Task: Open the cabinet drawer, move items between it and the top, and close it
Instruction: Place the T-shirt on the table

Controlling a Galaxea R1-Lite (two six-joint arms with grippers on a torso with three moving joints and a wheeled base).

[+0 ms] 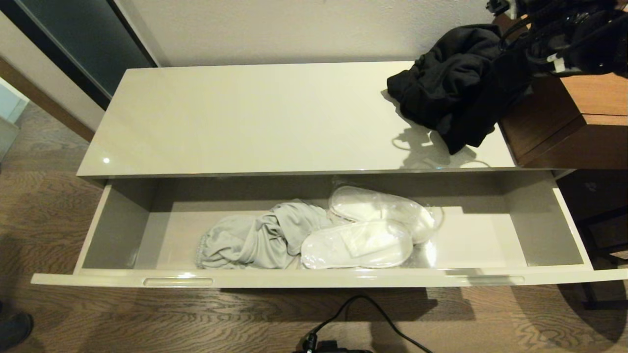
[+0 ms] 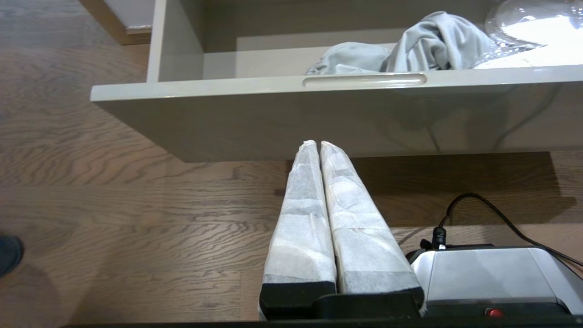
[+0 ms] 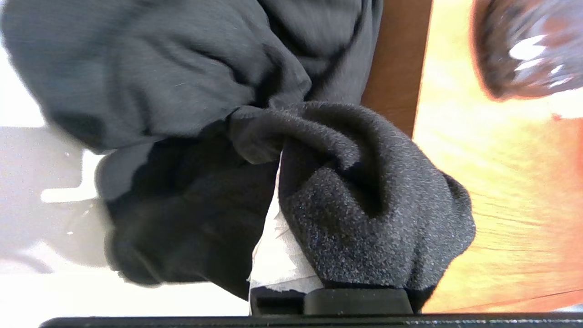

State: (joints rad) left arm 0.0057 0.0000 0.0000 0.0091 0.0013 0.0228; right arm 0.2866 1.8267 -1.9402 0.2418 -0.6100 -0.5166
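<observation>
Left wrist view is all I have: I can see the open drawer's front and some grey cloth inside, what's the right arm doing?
Observer: The right gripper is shut on the black garment, lifted over the right end of the cabinet top.
Operator: Is the garment fully off the top?
Observer: I cannot tell; its lower folds hang at the surface beside the brown wood unit.
Operator: What else is in the drawer?
Observer: The white slippers in clear sleeves lie right of the grey garment, touching it; the cabinet drawer is bare at its right end.
</observation>
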